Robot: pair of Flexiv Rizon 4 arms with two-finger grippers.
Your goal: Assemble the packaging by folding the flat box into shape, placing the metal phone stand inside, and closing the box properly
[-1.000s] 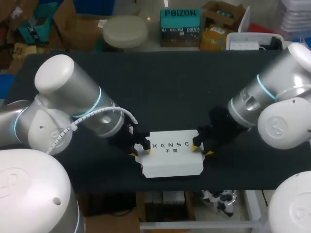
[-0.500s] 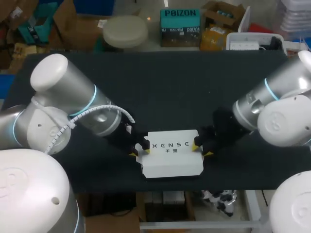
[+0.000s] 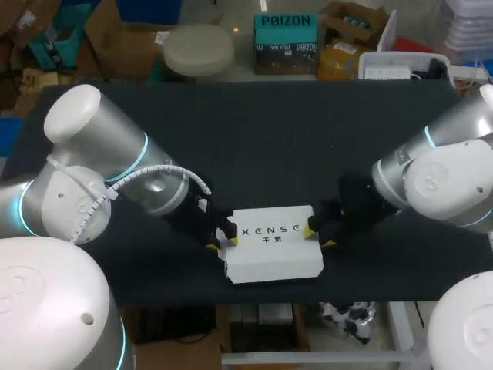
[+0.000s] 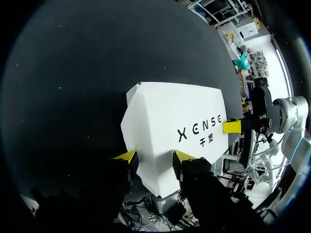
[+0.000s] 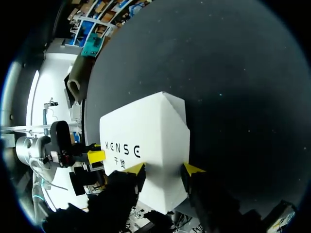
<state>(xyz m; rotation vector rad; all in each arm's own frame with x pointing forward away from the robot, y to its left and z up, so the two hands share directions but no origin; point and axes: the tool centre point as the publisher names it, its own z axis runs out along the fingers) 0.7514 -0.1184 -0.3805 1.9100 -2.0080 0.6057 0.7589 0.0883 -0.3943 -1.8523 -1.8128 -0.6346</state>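
The white cardboard box with black lettering (image 3: 273, 258) lies folded into shape on the black table (image 3: 269, 139), near its front edge. Its lettered face is up and it looks closed. It sits lengthwise between my two tools, one at each short end. My left tool (image 3: 223, 243) is at the box's left end and stands open. In the left wrist view its yellow tips are apart, one over the top face just inside the end, the other just outside the end's edge, close to the near corner. My right tool (image 3: 319, 239) stands the same way at the right end, also open, with one tip over the top face past the lettering and the other just off the edge. Whether any tip presses on the cardboard I cannot tell.
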